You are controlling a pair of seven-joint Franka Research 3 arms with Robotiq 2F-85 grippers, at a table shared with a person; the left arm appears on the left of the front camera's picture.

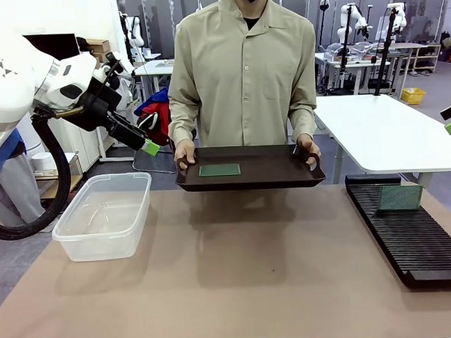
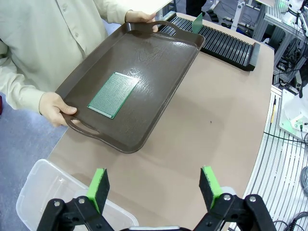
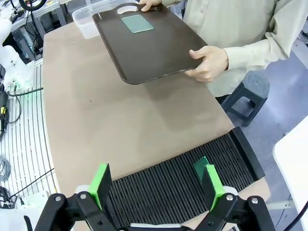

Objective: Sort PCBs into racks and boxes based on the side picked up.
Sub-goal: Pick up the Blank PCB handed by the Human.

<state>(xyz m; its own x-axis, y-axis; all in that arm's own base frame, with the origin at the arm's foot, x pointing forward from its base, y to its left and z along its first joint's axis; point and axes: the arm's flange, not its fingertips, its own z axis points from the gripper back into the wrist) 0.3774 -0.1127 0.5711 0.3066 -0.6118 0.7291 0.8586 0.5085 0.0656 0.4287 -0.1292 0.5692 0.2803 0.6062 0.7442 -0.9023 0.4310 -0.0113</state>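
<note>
Lying on the tray, one PCB runs left-right; we see another PCB upright at the rack's far end; left gripper and right gripper gape wide.

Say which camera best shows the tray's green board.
The left wrist view: the green board lies large and close, its grid pattern plain. The front view foreshortens it to a strip; the right wrist view shows it small, far off.

White left arm, black claw, green pads, black hose
</note>
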